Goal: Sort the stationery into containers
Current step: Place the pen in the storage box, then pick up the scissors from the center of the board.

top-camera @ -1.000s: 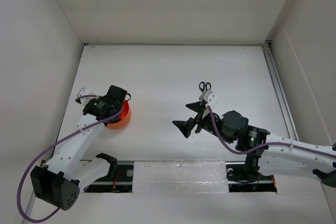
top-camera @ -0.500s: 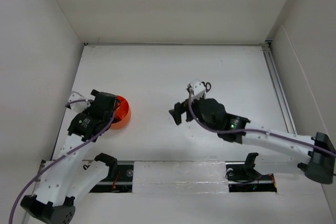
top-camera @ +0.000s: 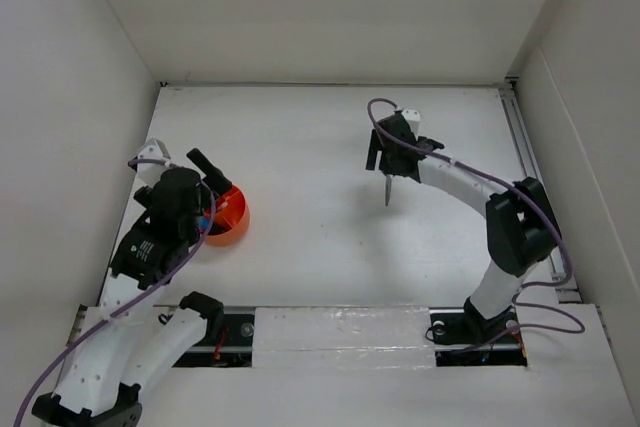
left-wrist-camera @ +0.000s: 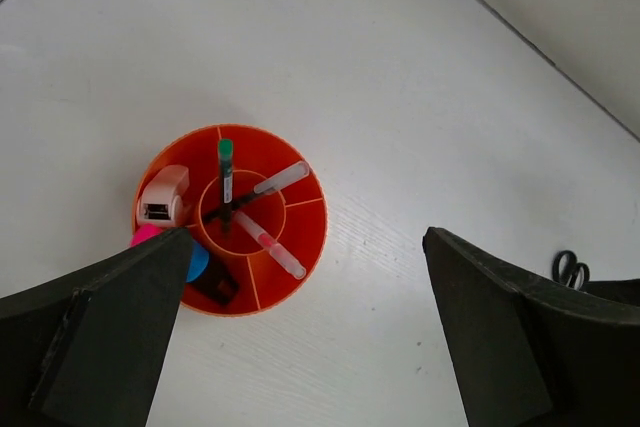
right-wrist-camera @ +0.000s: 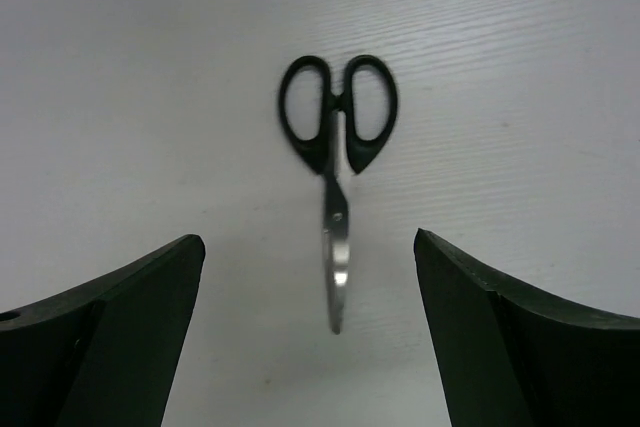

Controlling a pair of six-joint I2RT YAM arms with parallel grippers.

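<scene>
White table [left-wrist-camera: 400, 67] bears scissors [right-wrist-camera: 334, 197] below parted right jaws; parted left jaws overlook orange cup [left-wrist-camera: 305, 222].

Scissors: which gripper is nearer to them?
Right. The right gripper hangs directly over the scissors; the left gripper is above the cup, well away from them.

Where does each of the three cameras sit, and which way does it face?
Top external: above and behind the bases, looking down on the table; the left arm and right arm show.
Left wrist: above the orange cup, looking down; its open fingers show.
Right wrist: above the scissors, looking down; its open fingers show.
Shared: scissors appear in all three views.
</scene>
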